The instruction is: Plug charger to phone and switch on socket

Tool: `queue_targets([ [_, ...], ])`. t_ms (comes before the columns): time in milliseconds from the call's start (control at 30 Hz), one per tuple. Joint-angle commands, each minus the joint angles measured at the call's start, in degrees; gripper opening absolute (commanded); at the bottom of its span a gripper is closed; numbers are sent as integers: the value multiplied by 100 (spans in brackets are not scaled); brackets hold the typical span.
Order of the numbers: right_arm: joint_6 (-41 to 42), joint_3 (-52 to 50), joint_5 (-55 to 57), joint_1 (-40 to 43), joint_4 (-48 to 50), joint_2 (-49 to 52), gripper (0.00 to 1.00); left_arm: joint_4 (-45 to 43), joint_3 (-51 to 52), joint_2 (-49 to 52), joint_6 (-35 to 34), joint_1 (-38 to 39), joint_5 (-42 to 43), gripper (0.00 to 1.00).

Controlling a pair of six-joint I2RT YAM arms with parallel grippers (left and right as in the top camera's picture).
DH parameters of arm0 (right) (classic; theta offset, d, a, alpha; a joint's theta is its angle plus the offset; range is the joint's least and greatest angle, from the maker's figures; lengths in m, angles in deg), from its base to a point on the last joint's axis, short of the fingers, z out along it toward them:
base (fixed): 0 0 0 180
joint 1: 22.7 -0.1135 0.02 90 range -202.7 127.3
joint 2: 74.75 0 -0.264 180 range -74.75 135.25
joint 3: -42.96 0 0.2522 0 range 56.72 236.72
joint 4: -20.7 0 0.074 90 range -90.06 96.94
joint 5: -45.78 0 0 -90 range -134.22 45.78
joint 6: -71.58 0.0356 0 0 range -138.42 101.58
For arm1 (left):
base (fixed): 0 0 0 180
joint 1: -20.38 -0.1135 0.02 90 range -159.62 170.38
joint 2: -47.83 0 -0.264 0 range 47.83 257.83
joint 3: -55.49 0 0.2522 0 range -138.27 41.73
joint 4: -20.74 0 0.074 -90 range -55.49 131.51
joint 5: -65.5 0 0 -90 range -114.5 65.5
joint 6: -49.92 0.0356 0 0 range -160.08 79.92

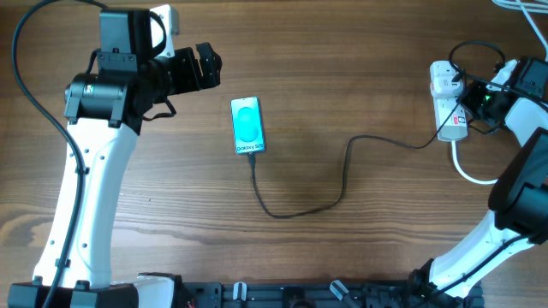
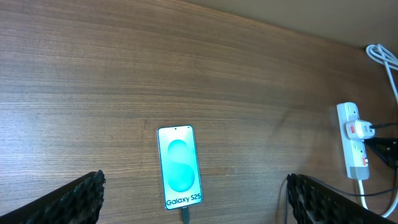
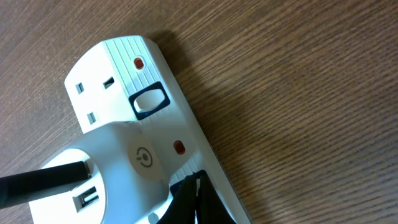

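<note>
Charger (image 1: 317,192) sits in phone (image 1: 247,125). Right fingers (image 3: 186,202), closed and empty, touch the right-edge socket (image 1: 447,103), likely to switch it on. Left fingers (image 2: 74,199) gape, idle.

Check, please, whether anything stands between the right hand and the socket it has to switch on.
Nothing visible does. The right hand, tips shut, is at the socket, just below its lower red light and beside the white adapter plugged into it. The adapter sits to the side, not in between.

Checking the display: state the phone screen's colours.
The phone: teal shape on pale blue; clearest in left wrist view.
</note>
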Motion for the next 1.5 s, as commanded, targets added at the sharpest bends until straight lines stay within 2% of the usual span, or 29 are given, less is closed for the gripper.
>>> queue_targets([
  [0,-138,79,-162,-57,-20,164,4,-9,-44,-35,31,-42,-55,100],
  [367,-304,79,-155,-428,-319,166,4,-9,-44,-35,31,-42,-55,100],
  [667,-210,140,142,-258,-833,-96,4,-9,-44,-35,31,-42,-55,100],
  [833,-122,146,101,-4,-1620,-1362,4,-9,-44,-35,31,-42,-55,100],
  [1000,-498,146,-417,-131,-2496,-2855,4,-9,-44,-35,31,-42,-55,100],
  [1233,-1185,144,-608,-1056,-3899,-4588,7,-9,-44,-35,31,-42,-55,100],
  [1300,-1182,144,-608,-1482,-4199,-4889,14,-9,-44,-35,31,-42,-55,100],
  [1333,-1143,144,-610,-1668,-4295,-4996,23,-11,-44,-35,31,-42,-55,100],
  [1367,-1137,144,-612,-1808,-4389,-5069,38,-11,-44,-35,31,-42,-55,100],
  [1400,-1012,144,-616,-1926,-4500,-5119,99,-9,-44,-35,31,-42,-55,100],
  [1467,-173,144,-632,-1996,-4559,-5117,100,-9,-44,-35,31,-42,-55,100],
])
